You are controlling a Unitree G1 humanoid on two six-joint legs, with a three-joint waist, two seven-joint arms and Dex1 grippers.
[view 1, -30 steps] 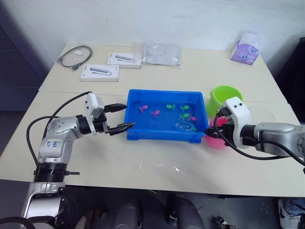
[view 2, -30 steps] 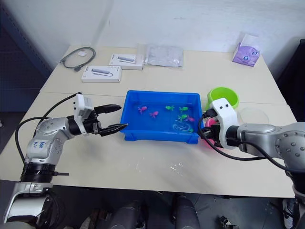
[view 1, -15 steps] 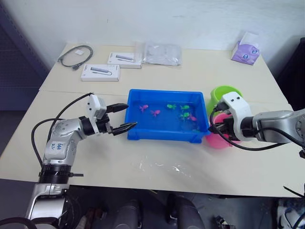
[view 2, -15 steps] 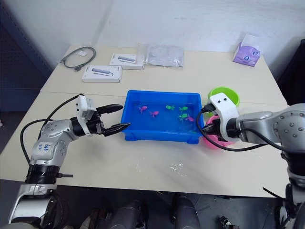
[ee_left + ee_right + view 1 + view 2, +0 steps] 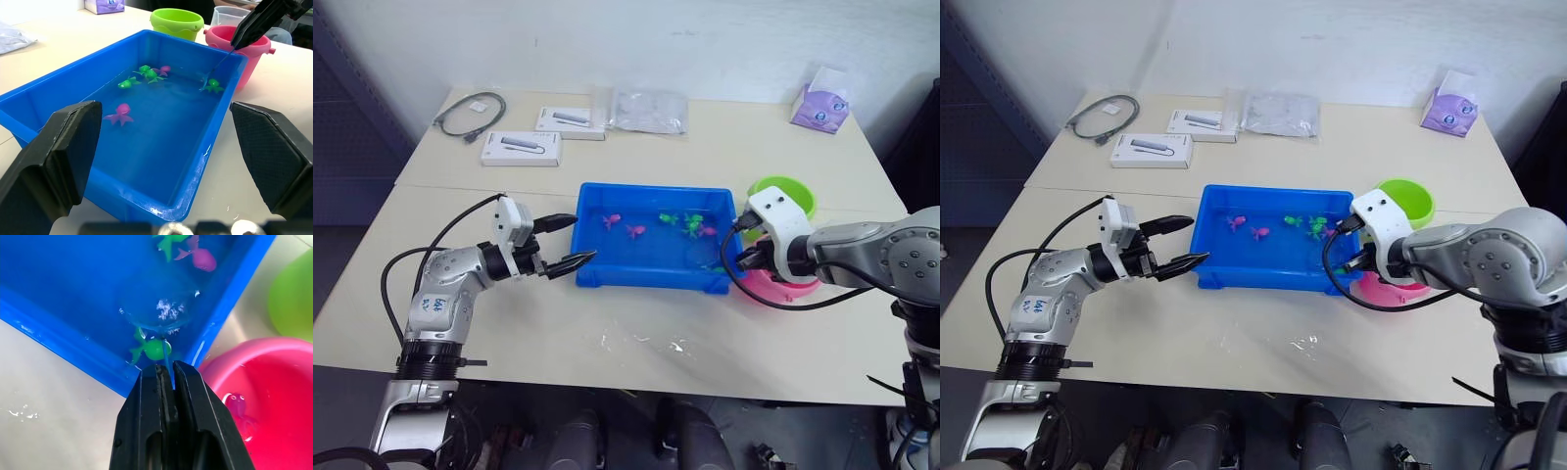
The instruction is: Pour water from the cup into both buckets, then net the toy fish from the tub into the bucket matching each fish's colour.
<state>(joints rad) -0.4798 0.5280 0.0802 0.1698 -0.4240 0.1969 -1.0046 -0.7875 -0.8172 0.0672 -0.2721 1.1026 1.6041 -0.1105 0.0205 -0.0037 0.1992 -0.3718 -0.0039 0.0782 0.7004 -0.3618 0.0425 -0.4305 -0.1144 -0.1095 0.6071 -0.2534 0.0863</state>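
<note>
the right tool, clamped on the net, has swung back to the tub, hoop beside a green fish; left tool gapes empty.

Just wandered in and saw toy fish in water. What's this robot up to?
It is netting toy fish. The right gripper is shut on the net, whose hoop sits in the water of the blue tub beside a green fish. One pink fish already lies in the pink bucket; the green bucket stands next to it. The left gripper hangs open at the tub's other end, holding nothing.
</note>
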